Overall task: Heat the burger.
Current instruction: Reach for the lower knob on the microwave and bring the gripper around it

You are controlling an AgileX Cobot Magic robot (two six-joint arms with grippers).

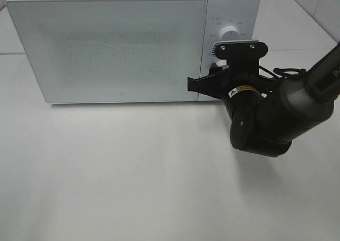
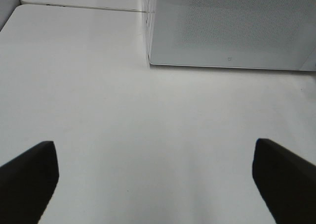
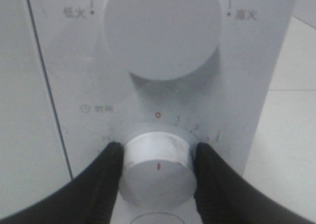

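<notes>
1. Two grippers logged. My left gripper [image 2: 155,184] hangs wide open and empty over bare worktop [image 2: 148,110], short of the microwave [image 1: 228,7].
2. My right gripper [image 3: 157,157] is closed on the timer knob [image 3: 158,177], one finger against each side. Its red mark points at zero, so no time is set.
3. Above it, the power dial [image 3: 160,31] is not touched.
4. Farther off, the door [image 1: 106,44] is closed and frosted. The burger is not visible anywhere; I judge it is inside. Left: turn the timer, heat.
</notes>
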